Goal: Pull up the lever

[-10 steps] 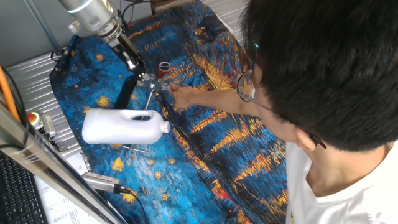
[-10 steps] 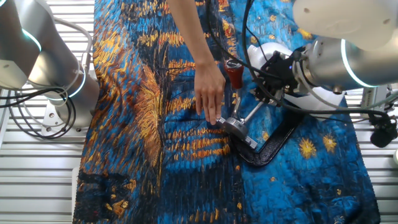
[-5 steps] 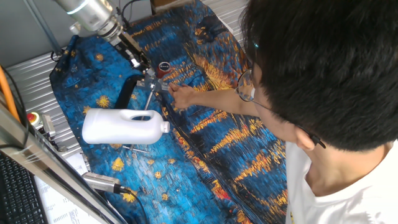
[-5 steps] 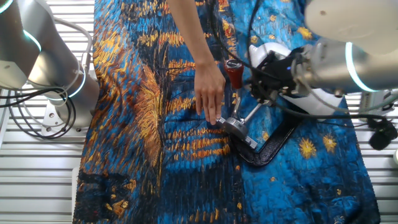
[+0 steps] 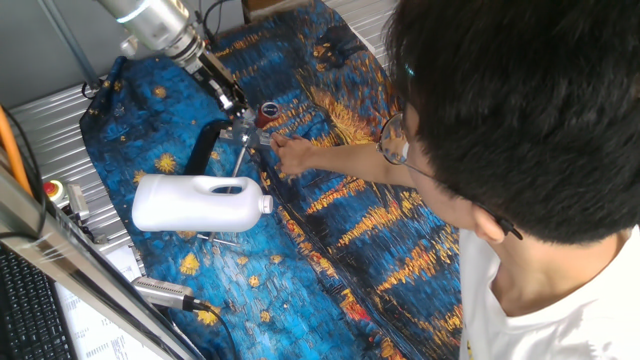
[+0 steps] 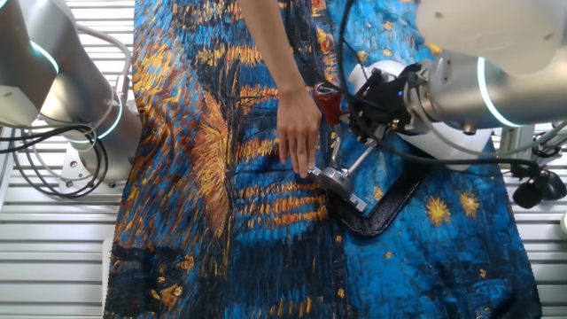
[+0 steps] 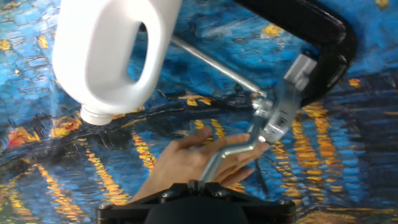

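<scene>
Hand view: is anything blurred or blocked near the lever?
Hand view: the lever is sharp, its tip hidden behind the dark gripper housing at the bottom edge; the white jug looms large but crisp. One fixed view: the person's head is a soft foreground mass.

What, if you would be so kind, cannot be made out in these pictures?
- Tool opening: hidden by cables in the other fixed view, too small in one fixed view, below the hand view's edge.
- Lever tip: cut off by the tool's housing in the hand view.
- Clamp base: partly hidden by the person's hand.
</scene>
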Controlling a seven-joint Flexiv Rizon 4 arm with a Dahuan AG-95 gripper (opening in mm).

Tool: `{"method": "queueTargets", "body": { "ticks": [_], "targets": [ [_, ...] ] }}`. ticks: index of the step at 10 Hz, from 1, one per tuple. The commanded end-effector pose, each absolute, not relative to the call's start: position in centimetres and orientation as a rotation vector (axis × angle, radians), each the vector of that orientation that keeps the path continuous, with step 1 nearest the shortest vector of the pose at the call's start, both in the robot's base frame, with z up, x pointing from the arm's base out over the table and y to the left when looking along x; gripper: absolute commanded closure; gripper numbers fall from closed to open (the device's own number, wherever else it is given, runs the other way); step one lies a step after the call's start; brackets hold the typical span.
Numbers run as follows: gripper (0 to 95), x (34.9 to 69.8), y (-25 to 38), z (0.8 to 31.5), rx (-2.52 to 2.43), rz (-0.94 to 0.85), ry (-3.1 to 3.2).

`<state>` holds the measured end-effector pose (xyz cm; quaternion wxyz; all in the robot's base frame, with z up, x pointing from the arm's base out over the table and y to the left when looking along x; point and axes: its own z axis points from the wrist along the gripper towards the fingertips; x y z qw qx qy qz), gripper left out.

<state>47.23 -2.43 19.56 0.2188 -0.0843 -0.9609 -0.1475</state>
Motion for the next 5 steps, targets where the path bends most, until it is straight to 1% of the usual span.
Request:
{"method": "queueTargets", "body": {
  "ticks": [1, 5],
  "targets": [
    [95.0, 46.75, -1.58, 19.10, -0.236, -0.396, -2.669],
    [95.0, 46.46, -1.58, 19.27, -0.207, -0.409, -2.655]
  ]
}}
